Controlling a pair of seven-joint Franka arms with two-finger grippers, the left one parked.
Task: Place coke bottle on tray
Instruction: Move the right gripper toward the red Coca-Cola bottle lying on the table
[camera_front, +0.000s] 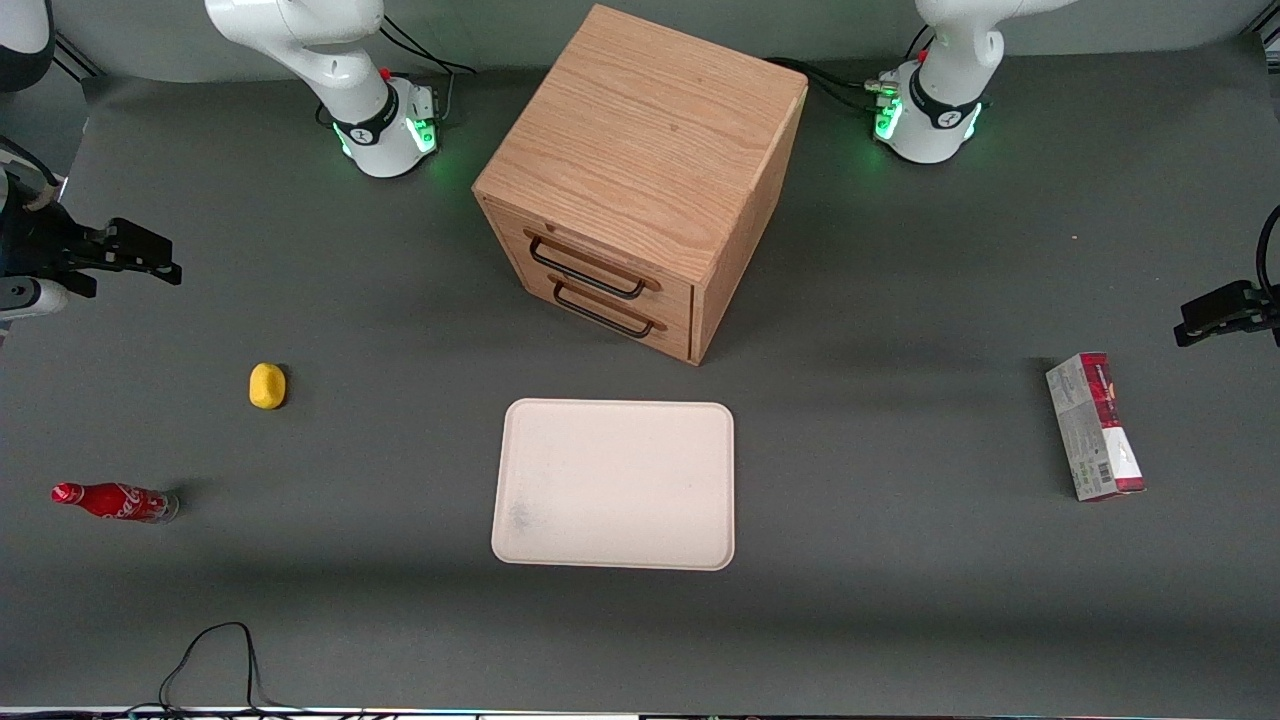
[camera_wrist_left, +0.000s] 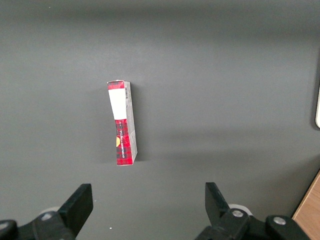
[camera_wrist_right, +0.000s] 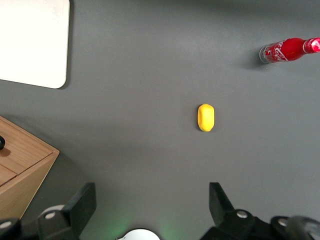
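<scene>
Red coke bottle (camera_front: 115, 501) lies on its side at the front view's lower left, well apart from the central tray (camera_front: 614, 484). Wrist view: my claw (camera_wrist_right: 152, 210) hangs open, empty; I'd pinch the light, slippery, roll-prone body midway.

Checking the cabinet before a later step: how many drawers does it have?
2: upper drawer directly above lower drawer in the wooden cabinet, both shut. The pincer hangs open, high over the table near the lemon.
</scene>
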